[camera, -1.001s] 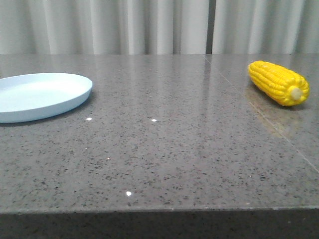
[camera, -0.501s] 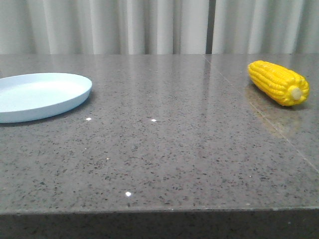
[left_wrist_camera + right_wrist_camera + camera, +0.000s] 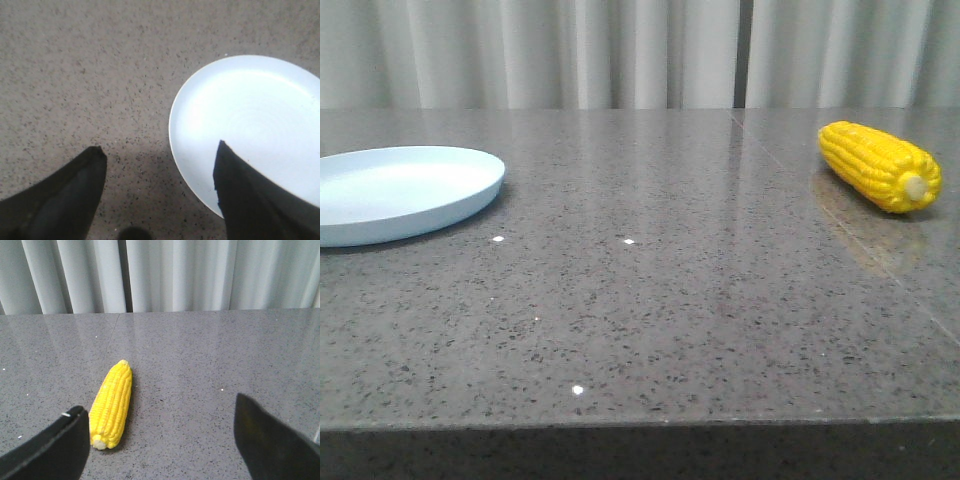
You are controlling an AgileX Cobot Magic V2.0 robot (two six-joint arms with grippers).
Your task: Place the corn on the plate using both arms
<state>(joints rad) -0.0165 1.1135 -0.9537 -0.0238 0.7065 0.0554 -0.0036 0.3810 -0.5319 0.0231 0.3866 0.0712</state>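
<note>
The yellow corn (image 3: 880,166) lies on the grey stone table at the far right, its pale stub end toward me. The pale blue plate (image 3: 400,190) sits at the far left, empty. Neither gripper shows in the front view. In the left wrist view my left gripper (image 3: 160,152) is open above the table, one finger over the plate (image 3: 240,115) near its rim. In the right wrist view my right gripper (image 3: 160,410) is open and empty, with the corn (image 3: 112,402) lying just beyond and beside one finger.
A grey speckled stone table (image 3: 650,300) with its front edge near me and a seam running past the corn. Pale curtains (image 3: 620,50) hang behind the table.
</note>
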